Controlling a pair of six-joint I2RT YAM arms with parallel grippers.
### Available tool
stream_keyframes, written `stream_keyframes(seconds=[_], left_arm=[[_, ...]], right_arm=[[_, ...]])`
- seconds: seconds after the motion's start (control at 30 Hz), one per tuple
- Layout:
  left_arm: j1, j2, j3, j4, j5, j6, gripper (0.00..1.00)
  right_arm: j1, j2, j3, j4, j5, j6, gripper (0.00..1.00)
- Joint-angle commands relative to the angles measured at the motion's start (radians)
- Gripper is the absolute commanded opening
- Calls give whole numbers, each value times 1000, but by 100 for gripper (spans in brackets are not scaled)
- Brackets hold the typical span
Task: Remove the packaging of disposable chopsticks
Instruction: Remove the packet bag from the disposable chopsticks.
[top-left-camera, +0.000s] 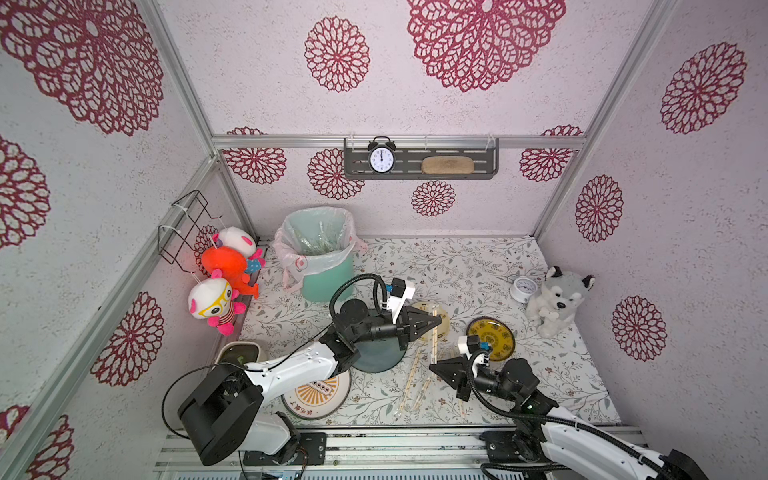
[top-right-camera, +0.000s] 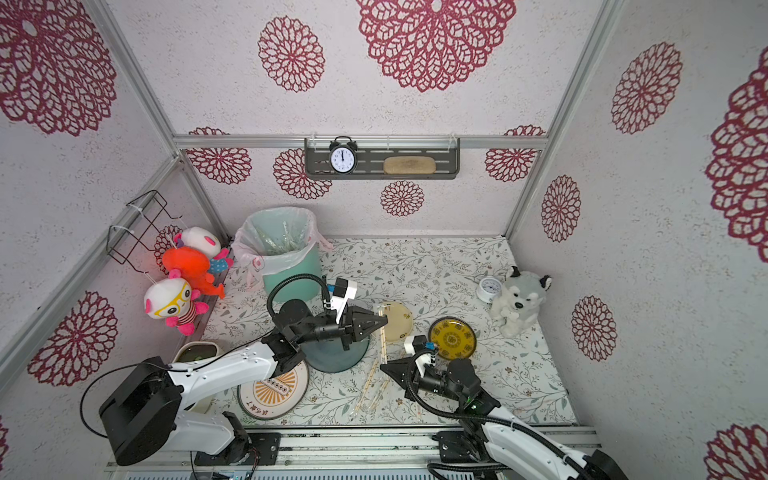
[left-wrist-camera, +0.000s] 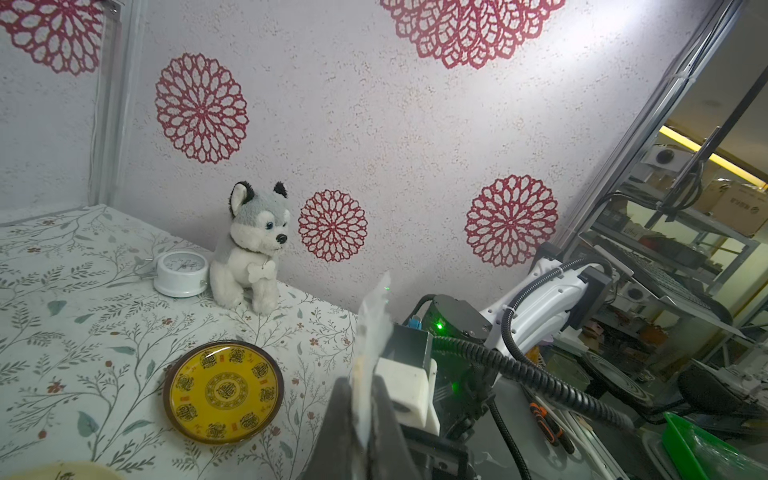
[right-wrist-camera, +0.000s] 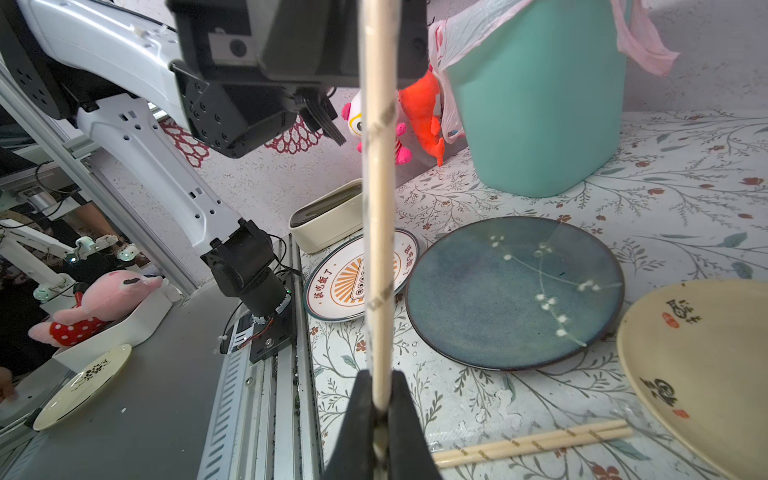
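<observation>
**Top views:** The left gripper (top-left-camera: 438, 321) and right gripper (top-left-camera: 432, 367) face each other above the floral table (top-left-camera: 478, 266). 1 pair of disposable chopsticks (top-left-camera: 434, 345) spans the gap between them. Other pairs (top-left-camera: 415, 376) lie nearer the front edge.

**Left wrist:** The left gripper (left-wrist-camera: 361, 382) has its jaws closed flat on the crinkled end of the clear packaging (left-wrist-camera: 372, 324).

**Right wrist:** The right gripper (right-wrist-camera: 381, 376) has its jaws pinched on 1 end of the disposable chopsticks (right-wrist-camera: 378, 208). A loose pair (right-wrist-camera: 532, 442) lies just beside the beige plate (right-wrist-camera: 706, 353).
</observation>
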Motion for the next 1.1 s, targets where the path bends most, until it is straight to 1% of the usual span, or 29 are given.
stream_keyframes(seconds=[0.0,0.13,0.2,0.27,0.37,0.43,0.5,0.57,0.7,0.77,0.87,0.93,1.07], left_arm=[[-53,28,-31,27,-25,35,0],[-72,79,-101,193,-25,-32,2],[-74,79,-127,167,-49,-19,0],[-83,97,-150,149,-100,6,0],[-88,144,-148,169,-59,-10,0],[-102,157,-144,129,-63,15,0],[-111,150,-155,79,-88,45,0],[-111,135,-195,118,-102,45,1],[-112,106,-229,77,-121,58,2],[-117,138,-241,121,-109,41,4],[-120,184,-269,215,-98,11,3],[-123,199,-274,225,-97,-2,4],[-151,218,-277,240,-92,12,7]], right_arm=[[5,-38,-5,92,29,-25,0],[5,-53,-5,137,23,-24,0],[5,-74,3,135,19,-26,0],[5,-99,21,103,27,-42,0],[5,-106,50,76,26,-63,0],[5,-93,74,69,14,-70,0],[5,-76,95,70,1,-73,0],[5,-60,109,77,-7,-75,0],[5,-51,124,102,-14,-75,0],[5,-46,142,88,-13,-85,0],[5,-38,161,84,-12,-93,0],[5,-33,173,92,-14,-94,0],[5,-23,214,88,-31,-102,0]])
